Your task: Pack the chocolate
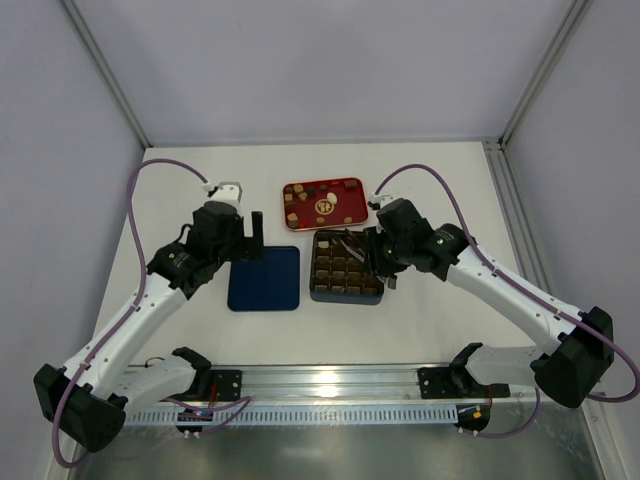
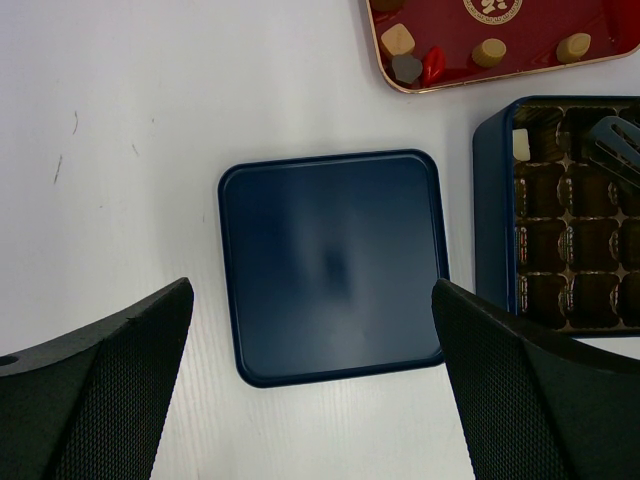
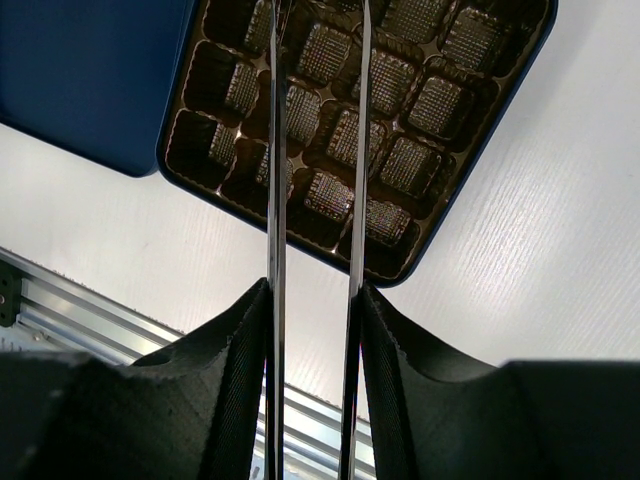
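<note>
The chocolate pieces [image 1: 291, 198], tan, brown and round or square, lie in the red tray [image 1: 323, 186]; the left wrist view shows some of them [image 2: 397, 39]. A whitish piece [image 2: 521, 143] sits in a far-left cell of the dark gridded box [image 1: 345, 270]. My right gripper [image 1: 376, 252] is shut on metal tongs [image 3: 277, 150], whose two blades reach over the box [image 3: 420, 100]; nothing shows between the blades. My left gripper [image 2: 312, 290] is open and empty above the blue lid [image 2: 330, 262].
The blue lid [image 1: 264, 278] lies flat just left of the box, and the red tray stands right behind both. Grey walls close in the table at the back and sides. An aluminium rail [image 1: 330, 380] runs along the near edge.
</note>
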Robot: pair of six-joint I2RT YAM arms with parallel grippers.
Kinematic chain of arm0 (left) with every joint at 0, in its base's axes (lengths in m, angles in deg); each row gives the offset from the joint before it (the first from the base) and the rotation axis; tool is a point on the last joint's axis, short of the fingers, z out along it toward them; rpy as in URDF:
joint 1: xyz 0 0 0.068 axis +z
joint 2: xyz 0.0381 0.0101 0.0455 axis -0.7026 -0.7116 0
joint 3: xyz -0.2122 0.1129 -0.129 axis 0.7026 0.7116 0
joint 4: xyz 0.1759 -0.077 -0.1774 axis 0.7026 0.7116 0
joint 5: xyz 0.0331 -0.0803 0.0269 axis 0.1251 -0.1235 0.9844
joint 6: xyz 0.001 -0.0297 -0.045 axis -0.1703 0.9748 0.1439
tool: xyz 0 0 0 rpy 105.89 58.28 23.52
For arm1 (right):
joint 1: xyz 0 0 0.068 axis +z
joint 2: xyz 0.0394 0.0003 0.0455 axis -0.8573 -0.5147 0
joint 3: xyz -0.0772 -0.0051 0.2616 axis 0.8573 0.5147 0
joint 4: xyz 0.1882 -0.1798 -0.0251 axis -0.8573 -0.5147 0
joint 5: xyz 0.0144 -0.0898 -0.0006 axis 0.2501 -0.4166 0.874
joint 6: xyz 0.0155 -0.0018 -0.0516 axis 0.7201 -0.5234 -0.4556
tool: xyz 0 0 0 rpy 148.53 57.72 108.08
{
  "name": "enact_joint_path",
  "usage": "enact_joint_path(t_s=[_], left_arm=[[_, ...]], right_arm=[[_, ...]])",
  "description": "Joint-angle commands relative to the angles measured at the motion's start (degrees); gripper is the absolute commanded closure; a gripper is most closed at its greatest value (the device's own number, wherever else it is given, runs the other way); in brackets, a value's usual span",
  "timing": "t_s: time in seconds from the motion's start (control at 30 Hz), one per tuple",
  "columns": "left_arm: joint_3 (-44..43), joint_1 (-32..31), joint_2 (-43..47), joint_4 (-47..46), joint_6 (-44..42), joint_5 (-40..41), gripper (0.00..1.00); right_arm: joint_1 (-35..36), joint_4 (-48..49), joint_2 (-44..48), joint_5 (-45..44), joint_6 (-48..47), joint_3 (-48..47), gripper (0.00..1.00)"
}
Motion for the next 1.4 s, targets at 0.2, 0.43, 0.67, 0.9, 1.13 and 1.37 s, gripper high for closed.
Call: enact_joint_path(t_s=[0.2, 0.43, 0.67, 0.9, 1.13, 1.37], left_arm=[[-0.57, -0.17, 0.71, -0.32, -0.01, 0.65, 0.00], [-0.57, -0.08, 0.71, -0.23, -0.01, 0.56, 0.00], [-0.66, -0.08, 0.54, -0.23, -0.01, 0.56, 0.00], [-0.57, -0.17, 0.45, -0.32, -0.01, 0.65, 0.00], [-0.57, -0.17, 0.19, -0.23, -0.01, 0.56, 0.00], [-0.66, -0.17, 0.01, -0.23, -0.01, 0.56, 0.00]], right_arm=[[-1.07, -0.15, -2.97, -2.77, -3.66, -11.49, 0.58], [-5.73, 0.99, -11.58, -0.13, -6.91, -20.02, 0.58], [-8.10, 1.95, -23.71, 0.58, -9.03, -27.67, 0.59], [-8.81, 1.78, -33.38, -0.21, -9.73, -33.38, 0.58], [-8.81, 1.34, -37.16, -1.62, -9.73, -35.58, 0.58], [-9.16, 1.25, -39.19, -2.59, -9.82, -36.55, 0.58]])
